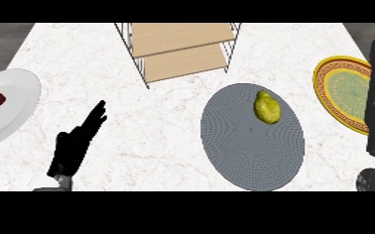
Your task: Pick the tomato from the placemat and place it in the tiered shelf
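I see a yellow-green fruit, upright on the placemat centre-right, nearer my right hand, fingers unreadable; left hand open.

White marble-look counter with faint grey-brown veining; grey round placemat with a fine concentric woven texture, and the fruit on it is yellow-green, not red. Tiered shelf has pale tan wood boards in thin dark wire framing. Plate at right has a yellow rim with red-brown ornamental band and pale green centre; plate at left is plain white with a dark red bit on it; left hand black.
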